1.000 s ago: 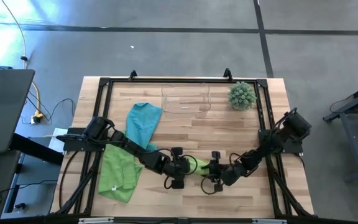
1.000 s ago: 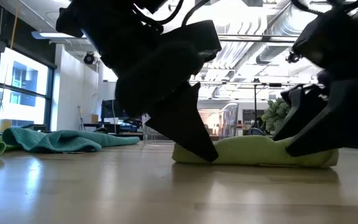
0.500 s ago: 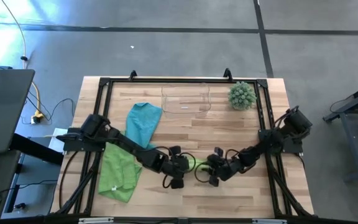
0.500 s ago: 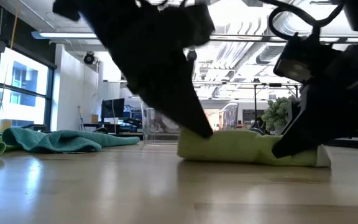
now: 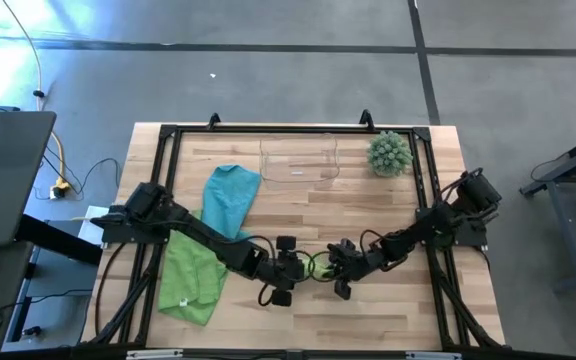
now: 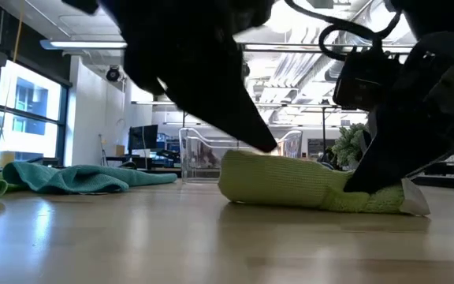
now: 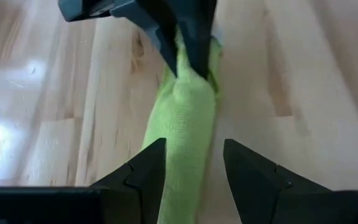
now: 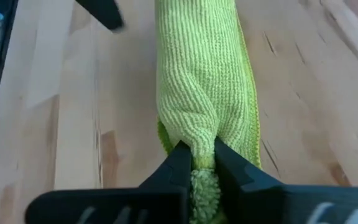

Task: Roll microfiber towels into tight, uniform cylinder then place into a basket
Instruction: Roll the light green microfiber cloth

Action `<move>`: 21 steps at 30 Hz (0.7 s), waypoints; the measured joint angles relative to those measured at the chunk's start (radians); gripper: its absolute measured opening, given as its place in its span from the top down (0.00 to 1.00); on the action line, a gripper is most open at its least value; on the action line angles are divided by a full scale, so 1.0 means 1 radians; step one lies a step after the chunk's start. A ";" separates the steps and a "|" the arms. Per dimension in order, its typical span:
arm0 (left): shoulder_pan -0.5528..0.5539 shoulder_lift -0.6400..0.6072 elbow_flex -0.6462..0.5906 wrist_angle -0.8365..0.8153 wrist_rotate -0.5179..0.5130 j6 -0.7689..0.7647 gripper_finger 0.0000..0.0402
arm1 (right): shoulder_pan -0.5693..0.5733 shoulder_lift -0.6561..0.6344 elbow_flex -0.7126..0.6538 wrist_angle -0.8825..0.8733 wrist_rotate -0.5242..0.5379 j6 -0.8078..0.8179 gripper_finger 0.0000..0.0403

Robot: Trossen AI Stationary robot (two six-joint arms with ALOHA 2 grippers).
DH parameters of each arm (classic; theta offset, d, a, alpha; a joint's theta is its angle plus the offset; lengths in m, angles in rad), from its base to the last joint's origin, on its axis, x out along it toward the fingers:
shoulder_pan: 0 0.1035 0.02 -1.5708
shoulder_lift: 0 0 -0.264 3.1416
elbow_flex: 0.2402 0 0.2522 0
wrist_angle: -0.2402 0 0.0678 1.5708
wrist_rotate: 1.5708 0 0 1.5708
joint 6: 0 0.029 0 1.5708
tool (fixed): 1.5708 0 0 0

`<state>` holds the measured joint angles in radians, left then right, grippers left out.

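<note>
One rolled green towel [image 5: 316, 265], lying at the table's near middle, is pinched at its right end by the right gripper [image 8: 196, 163] and straddled by the left gripper's [image 7: 192, 163] parted fingers; a lift to the far basket [image 5: 299, 160] seems called for.

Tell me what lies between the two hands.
The rolled lime green towel spans the gap between left hand and right hand; the right wrist view shows the right one pinching its end.
</note>
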<state>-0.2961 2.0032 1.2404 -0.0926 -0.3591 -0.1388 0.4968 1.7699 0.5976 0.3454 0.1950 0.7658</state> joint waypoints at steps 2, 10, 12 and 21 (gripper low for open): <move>0.004 0.017 0.000 0.014 -0.001 0.014 0.63 | -0.009 0.000 0.000 0.006 -0.020 0.005 0.97; 0.034 0.084 0.003 0.122 0.024 0.064 0.63 | -0.028 0.001 -0.002 0.022 -0.046 0.023 0.97; 0.042 0.097 0.003 0.124 0.041 0.058 0.63 | -0.032 0.002 -0.001 0.023 -0.045 0.023 0.97; 0.063 0.134 0.006 0.132 0.057 -0.052 0.70 | -0.032 -0.031 -0.001 0.005 -0.071 -0.071 0.77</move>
<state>-0.2329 2.1372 1.2466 0.0391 -0.3017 -0.1909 0.4647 1.7391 0.5971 0.3503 0.1242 0.6949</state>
